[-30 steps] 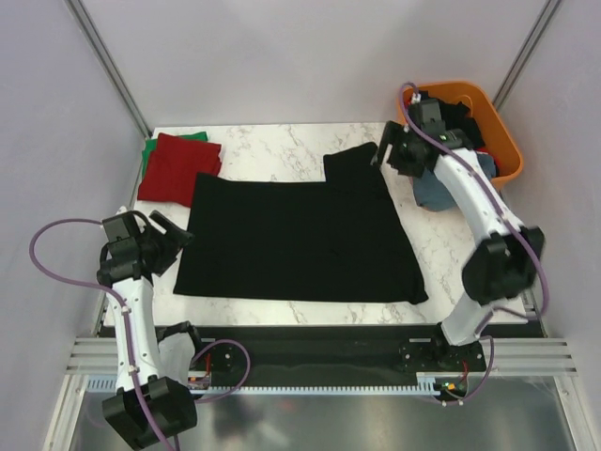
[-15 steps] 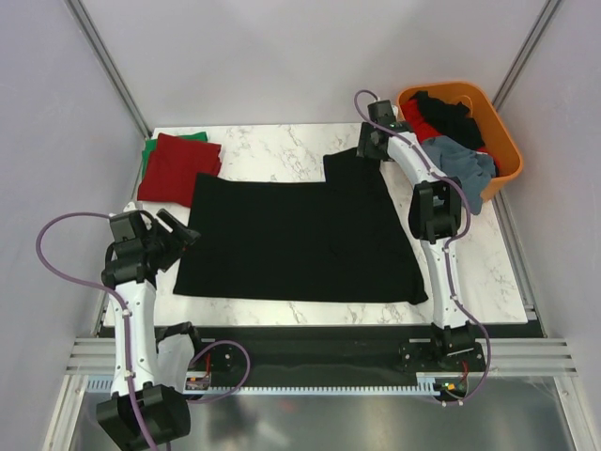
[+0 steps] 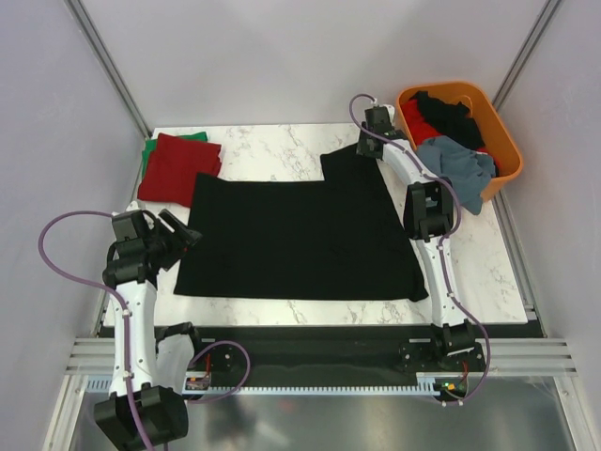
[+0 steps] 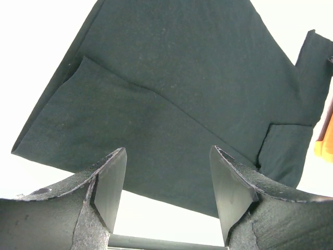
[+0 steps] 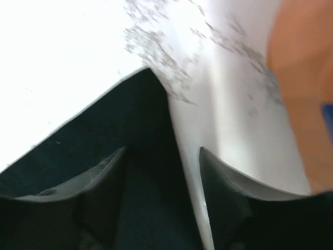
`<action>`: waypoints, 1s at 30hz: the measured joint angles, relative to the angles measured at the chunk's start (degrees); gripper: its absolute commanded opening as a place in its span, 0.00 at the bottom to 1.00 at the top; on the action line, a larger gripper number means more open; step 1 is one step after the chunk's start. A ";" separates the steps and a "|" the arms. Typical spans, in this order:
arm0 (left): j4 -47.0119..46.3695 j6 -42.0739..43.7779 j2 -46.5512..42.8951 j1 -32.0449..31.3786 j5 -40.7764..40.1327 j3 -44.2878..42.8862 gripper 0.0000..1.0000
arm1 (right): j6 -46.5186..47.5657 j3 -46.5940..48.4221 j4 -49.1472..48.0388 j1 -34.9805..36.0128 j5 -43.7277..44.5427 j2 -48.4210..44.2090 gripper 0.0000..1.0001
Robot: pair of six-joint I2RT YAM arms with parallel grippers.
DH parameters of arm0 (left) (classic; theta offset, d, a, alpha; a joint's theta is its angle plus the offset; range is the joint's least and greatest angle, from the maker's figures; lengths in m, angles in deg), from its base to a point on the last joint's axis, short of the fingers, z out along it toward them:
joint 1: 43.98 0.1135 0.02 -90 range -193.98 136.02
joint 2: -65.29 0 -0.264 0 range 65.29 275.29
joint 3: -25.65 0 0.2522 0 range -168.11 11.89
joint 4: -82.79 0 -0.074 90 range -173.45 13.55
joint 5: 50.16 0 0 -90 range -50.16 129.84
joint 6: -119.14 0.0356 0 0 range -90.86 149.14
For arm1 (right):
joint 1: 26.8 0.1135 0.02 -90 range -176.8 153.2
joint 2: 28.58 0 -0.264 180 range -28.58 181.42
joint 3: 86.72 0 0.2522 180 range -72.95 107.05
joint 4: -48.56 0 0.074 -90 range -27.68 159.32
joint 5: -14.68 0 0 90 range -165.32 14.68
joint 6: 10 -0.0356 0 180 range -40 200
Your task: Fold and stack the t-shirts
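A black t-shirt (image 3: 296, 230) lies spread flat on the marble table, one sleeve (image 3: 352, 160) sticking out at the far right. It fills the left wrist view (image 4: 171, 94). My left gripper (image 3: 178, 235) is open and empty, just off the shirt's near-left edge. My right gripper (image 3: 364, 148) is open, its jaws low over the far corner of the sleeve (image 5: 135, 135), one to each side of its edge. A folded dark red t-shirt (image 3: 178, 167) lies on a green one (image 3: 147, 155) at the far left.
An orange basket (image 3: 488, 113) stands at the far right with black (image 3: 449, 113), red and grey-blue (image 3: 458, 169) clothes; the grey-blue one hangs over its rim. Bare marble (image 3: 272, 141) shows behind the shirt and along the near edge.
My right gripper has swung left from beside the basket to the corner of the black sleeve. My left gripper has moved slightly towards the shirt's left edge. The shirt lies as before.
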 measured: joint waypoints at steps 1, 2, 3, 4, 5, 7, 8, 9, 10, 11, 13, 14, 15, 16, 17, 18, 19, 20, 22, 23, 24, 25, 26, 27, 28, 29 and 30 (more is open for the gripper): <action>0.00 0.00 0.02 0.00 -0.02 0.00 0.72 | 0.07 0.02 -0.81 0.00 -0.63 0.09 0.34; 0.00 0.00 0.13 0.00 -0.07 0.00 0.72 | 0.26 0.00 -1.51 -0.02 -1.40 0.22 0.26; -0.02 0.00 0.26 0.00 -0.09 0.00 0.72 | -0.04 -0.02 -2.10 -0.04 -2.32 0.35 0.18; -0.04 0.00 0.50 0.00 -0.28 0.00 0.72 | -0.35 -0.11 -2.75 -0.04 -2.75 0.50 0.04; -0.11 -0.02 1.05 0.00 -0.52 0.00 0.71 | -0.79 -0.85 -3.91 -0.04 -3.48 0.50 0.00; -1.03 -0.02 2.54 0.00 -1.03 0.00 0.68 | -1.64 -2.84 -6.56 -0.04 -4.33 -0.17 0.00; -1.81 -0.09 3.87 0.00 -1.57 -0.04 0.66 | -2.08 -4.48 -8.02 -0.04 -4.87 -0.83 0.00; -2.80 -0.15 6.16 -0.04 -1.97 -0.22 0.63 | -2.75 -8.24 -10.93 -0.07 -5.77 -2.62 0.00; -3.26 -0.26 7.87 -0.13 -2.27 -0.87 0.60 | -3.17 -10.86 -12.22 -0.07 -6.45 -4.02 0.00; -3.85 -0.28 10.82 -0.39 -3.10 -2.34 0.59 | -3.63 -14.32 -13.81 -0.02 -7.15 -5.90 0.00; -5.03 -0.26 18.60 -1.31 -5.11 -7.34 0.56 | -4.02 -21.59 -16.72 0.33 -8.28 -9.84 0.00; -5.70 -0.26 23.12 -1.73 -6.45 -10.86 0.54 | -4.02 -24.55 -18.14 0.63 -8.76 -11.58 0.00; -5.86 -0.22 28.48 -2.05 -7.56 -15.21 0.52 | -4.02 -27.85 -20.11 1.07 -9.03 -13.31 0.00; -6.36 -0.22 32.48 -2.25 -8.35 -19.17 0.51 | -4.00 -30.23 -21.11 1.49 -9.14 -14.60 0.00; -7.28 -0.22 38.27 -2.43 -9.46 -24.87 0.51 | -4.02 -32.98 -22.75 2.01 -9.40 -16.11 0.00; -8.87 -0.20 42.86 -2.54 -9.99 -29.31 0.51 | -4.00 -35.36 -24.55 2.51 -9.73 -17.25 0.00; -9.46 -0.22 46.31 -2.62 -10.47 -32.68 0.52 | -4.00 -36.76 -26.18 2.93 -10.16 -17.81 0.00; -9.86 -0.22 50.34 -2.78 -10.82 -36.96 0.52 | -4.00 -37.86 -27.65 3.32 -10.73 -18.10 0.00; -11.67 -0.13 57.46 -3.02 -11.08 -43.78 0.53 | -4.00 -38.84 -29.66 3.82 -11.93 -18.14 0.00; -11.52 0.07 61.13 -3.32 -11.19 -47.30 0.53 | -4.00 -39.23 -30.34 3.93 -12.52 -18.12 0.00; -12.00 0.28 64.43 -3.65 -11.34 -50.31 0.53 | -4.00 -39.34 -30.69 3.93 -12.96 -18.12 0.00; -12.22 0.66 67.38 -4.09 -11.56 -52.85 0.53 | -4.00 -39.34 -31.21 3.85 -13.20 -18.05 0.00; -12.24 1.03 70.10 -4.61 -11.72 -55.06 0.53 | -4.00 -39.34 -31.61 3.74 -13.51 -18.05 0.00; -12.39 1.40 72.65 -5.18 -11.98 -57.02 0.53 | -4.02 -39.36 -32.04 3.58 -13.79 -18.05 0.00; -12.48 1.64 74.64 -5.70 -12.07 -58.36 0.52 | -4.11 -39.36 -32.48 3.39 -14.29 -18.05 0.00; -12.48 1.81 76.48 -6.21 -12.09 -59.32 0.52 | -4.22 -39.41 -32.87 3.23 -14.71 -18.05 0.00; -12.46 1.97 77.88 -6.71 -12.09 -59.80 0.52 | -4.42 -39.47 -33.24 3.08 -15.13 -18.05 0.00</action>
